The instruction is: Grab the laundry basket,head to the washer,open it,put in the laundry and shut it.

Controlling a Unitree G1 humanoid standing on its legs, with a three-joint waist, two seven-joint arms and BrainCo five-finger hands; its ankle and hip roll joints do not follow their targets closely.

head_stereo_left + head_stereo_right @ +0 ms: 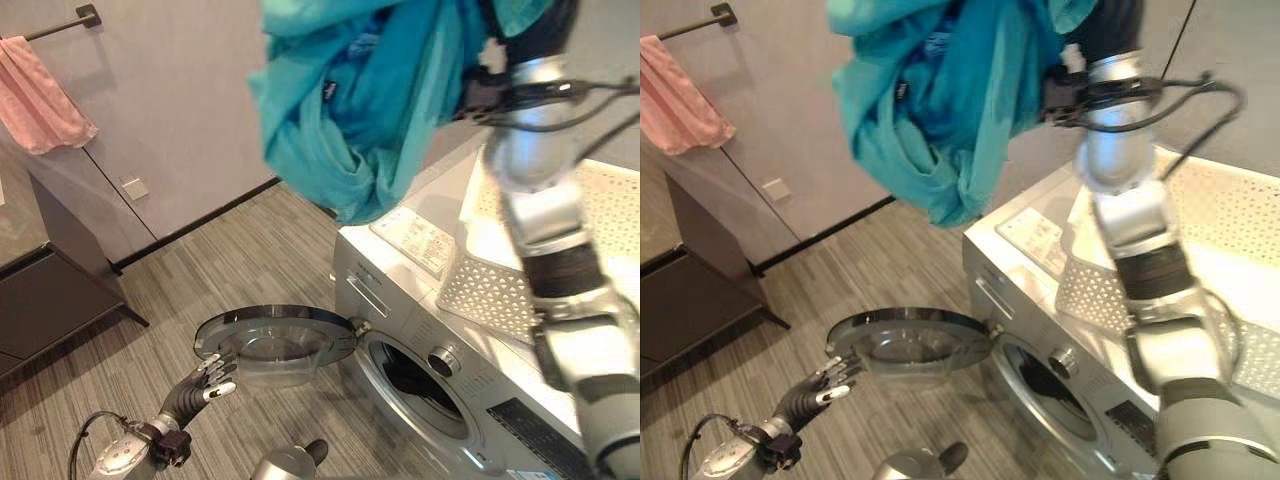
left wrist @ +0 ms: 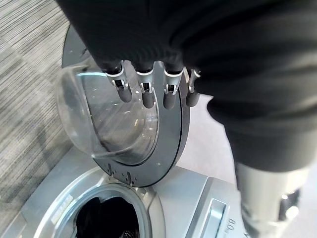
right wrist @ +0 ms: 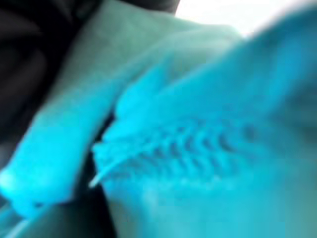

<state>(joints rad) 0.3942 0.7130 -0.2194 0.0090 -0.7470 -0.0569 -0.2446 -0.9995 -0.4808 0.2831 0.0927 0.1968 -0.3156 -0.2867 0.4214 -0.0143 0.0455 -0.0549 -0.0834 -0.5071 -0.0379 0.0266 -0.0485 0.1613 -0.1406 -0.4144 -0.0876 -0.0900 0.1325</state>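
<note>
A teal garment [image 1: 350,110] hangs bunched in the air above the white washer [image 1: 400,300], held up by my raised right hand [image 1: 535,35]. The cloth covers that hand's fingers and lies right against it in the right wrist view [image 3: 198,148]. The white perforated laundry basket [image 1: 500,285] stands on the washer's top. The round glass door [image 1: 275,340] is swung wide open, and the drum opening [image 1: 415,385] looks dark inside. My left hand [image 1: 205,385] is low by the door's outer edge, its fingers [image 2: 143,91] straight over the glass.
A pink towel [image 1: 40,95] hangs from a wall rail at the far left. Below it stands a dark cabinet [image 1: 50,290]. Striped wood flooring [image 1: 230,260] runs between the cabinet and the washer.
</note>
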